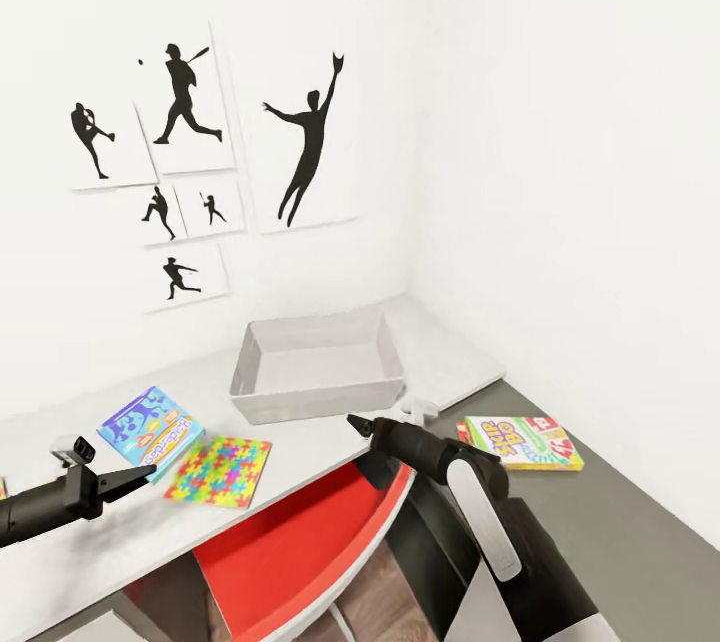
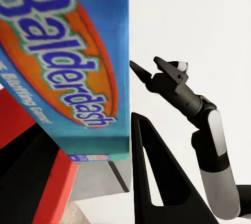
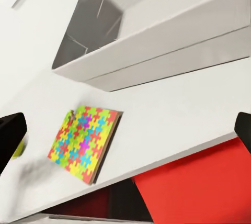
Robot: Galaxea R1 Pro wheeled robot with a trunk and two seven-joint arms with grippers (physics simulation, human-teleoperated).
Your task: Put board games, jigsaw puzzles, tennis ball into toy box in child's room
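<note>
A blue box (image 2: 68,62) with an orange oval and the dark blue word "Balderdash" fills one side of the view, tilted and very close; a black finger (image 2: 157,182) of the left gripper rises beside its lower corner; beyond, the right gripper (image 2: 148,69) shows against the white wall, jaws slightly parted; a red surface (image 2: 21,114) lies below the box.

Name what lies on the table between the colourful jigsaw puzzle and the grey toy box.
Nothing: in the right wrist view, only bare white table separates the jigsaw puzzle from the toy box.
</note>
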